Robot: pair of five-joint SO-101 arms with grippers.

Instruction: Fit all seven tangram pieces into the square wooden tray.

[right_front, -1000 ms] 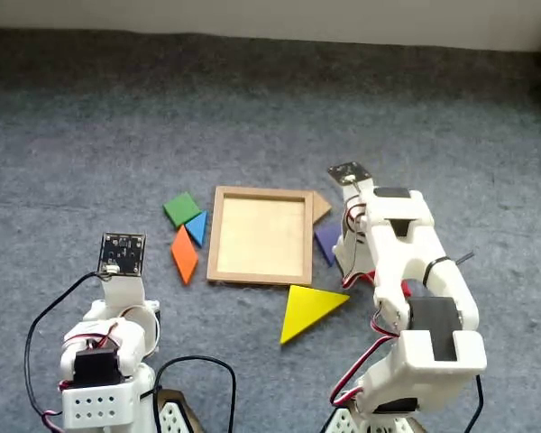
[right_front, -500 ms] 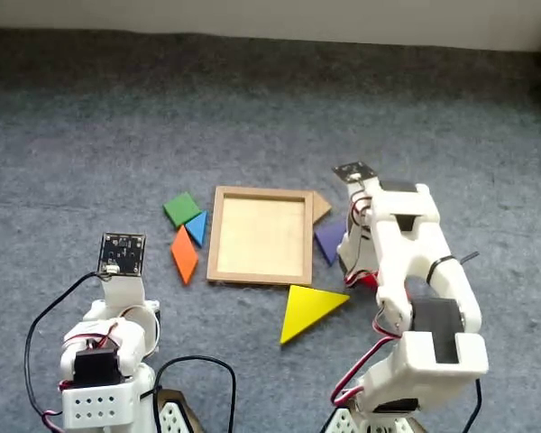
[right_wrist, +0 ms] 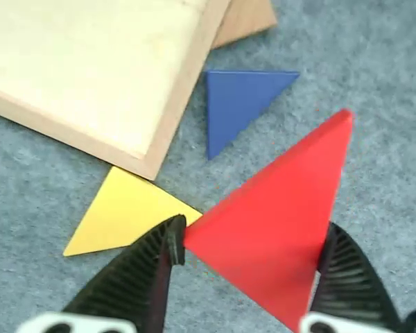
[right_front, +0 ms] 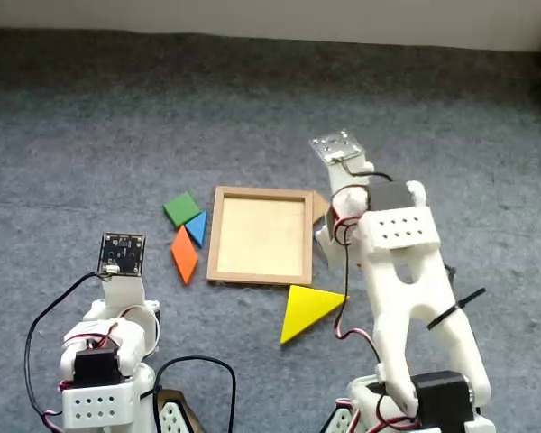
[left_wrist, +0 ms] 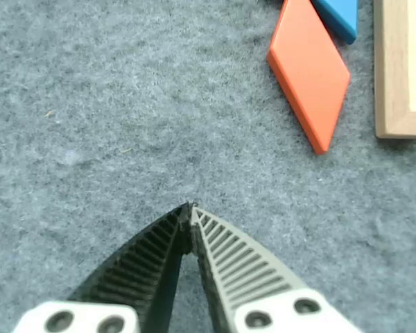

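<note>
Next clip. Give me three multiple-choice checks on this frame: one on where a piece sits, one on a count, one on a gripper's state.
1. Where is the yellow triangle?
A) inside the wooden tray
B) on the carpet, outside the tray
C) held in a gripper

2. How many pieces lie in the tray?
A) none
B) two
C) seven

3. The right gripper is
A) open and empty
B) shut on the red triangle
C) shut on the tray's rim

Answers: 1 B, it lies flat on the carpet off a tray corner. 2 A, the tray's floor is bare. 3 B, the red triangle is clamped between its jaws, above the carpet.
</note>
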